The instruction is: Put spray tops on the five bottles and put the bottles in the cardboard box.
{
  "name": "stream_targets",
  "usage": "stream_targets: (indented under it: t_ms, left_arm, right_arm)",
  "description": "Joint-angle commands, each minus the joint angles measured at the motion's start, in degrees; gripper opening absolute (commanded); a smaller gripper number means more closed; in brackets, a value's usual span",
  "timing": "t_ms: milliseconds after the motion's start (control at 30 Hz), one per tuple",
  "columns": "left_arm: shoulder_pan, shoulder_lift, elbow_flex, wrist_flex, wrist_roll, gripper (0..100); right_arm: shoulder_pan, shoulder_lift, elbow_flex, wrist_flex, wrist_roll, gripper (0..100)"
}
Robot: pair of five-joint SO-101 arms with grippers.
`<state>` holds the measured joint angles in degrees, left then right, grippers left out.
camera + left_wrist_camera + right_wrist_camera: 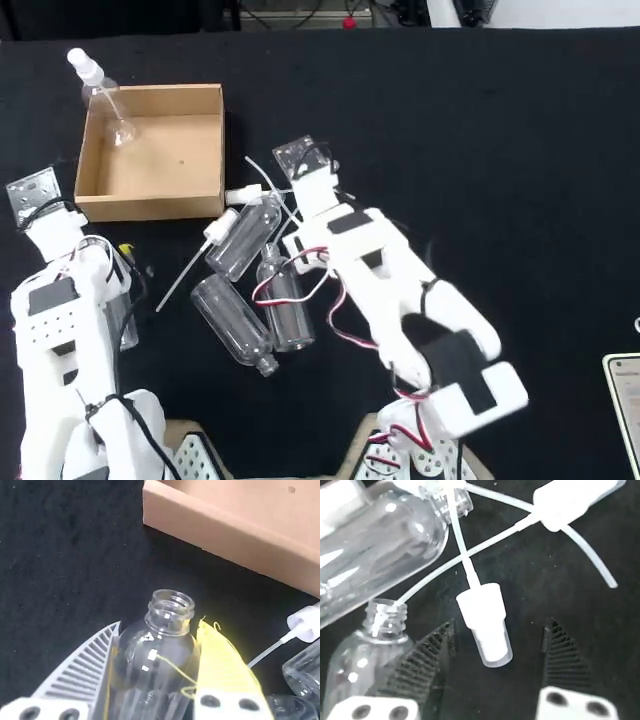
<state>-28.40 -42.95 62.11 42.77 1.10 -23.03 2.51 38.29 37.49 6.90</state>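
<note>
Just off the front left corner of the cardboard box [150, 207], the left hand [160, 630] is clenched on an uncapped bottle [170, 610], whose slick round wall could twist in the grip once a top is pressed onto its neck. Off the box's front right corner, three more bottles [285, 295] lie loose on the bench [500, 120] (necks pointing different ways), so a nudge from an arm could roll them. There too the spray top [482, 612] lies ungrasped between the spread fingers of the right hand [501, 625], its tube crossing the tube of a second top [570, 500], so lifting one may drag the other.
</note>
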Motion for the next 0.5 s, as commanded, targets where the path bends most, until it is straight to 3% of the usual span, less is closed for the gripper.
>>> stream_targets:
  t_ms: [0,67,133,267,367,467]
  left_arm:
    - [0.40,-1.49,0.92,-1.05,0.53,8]
    - [0.22,-1.49,1.10,-1.05,0.53,8]
    - [0.13,-1.49,1.10,-1.05,0.53,8]
    - [0.48,-1.49,2.07,-1.14,2.29,8]
    - [0.31,-1.49,2.24,-1.14,3.69,8]
    - [0.48,-1.49,2.15,-1.14,3.78,8]
  right_arm:
    - [-0.62,0.57,-3.12,0.26,4.04,11.2]
    - [-0.44,0.57,-3.03,0.44,4.04,0.4]
    - [0.62,-0.57,-2.68,2.02,2.90,3.8]
    - [8.35,-9.27,-2.42,8.79,3.52,1.5]
    - [16.00,-17.36,-1.45,15.82,9.05,1.1]
    - [23.47,-24.31,1.89,20.22,19.16,1.1]
